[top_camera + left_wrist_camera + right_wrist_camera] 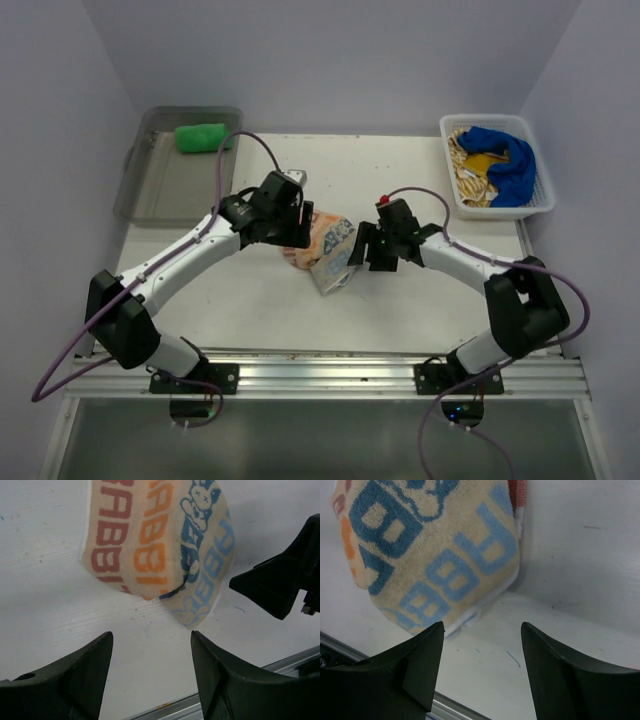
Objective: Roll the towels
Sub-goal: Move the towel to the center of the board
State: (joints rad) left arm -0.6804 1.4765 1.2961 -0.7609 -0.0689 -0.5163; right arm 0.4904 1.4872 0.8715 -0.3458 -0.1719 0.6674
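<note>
An orange-and-white towel (325, 248) with printed blue and orange letters lies folded on the table between both arms. It fills the top of the left wrist view (160, 540) and the upper left of the right wrist view (430, 550). My left gripper (151, 636) is open well above the table, nothing between the fingers. My right gripper (482, 626) is open too, close to the towel's corner but apart from it. A rolled green towel (203, 137) lies in the grey bin. A blue towel (503, 160) and a yellow-tan patterned towel (470, 178) lie in the white basket.
The grey bin (150, 190) stands at the back left, the white basket (540, 200) at the back right. An aluminium rail (330, 368) runs along the table's near edge. The right arm's fingers (280, 585) show at the right of the left wrist view.
</note>
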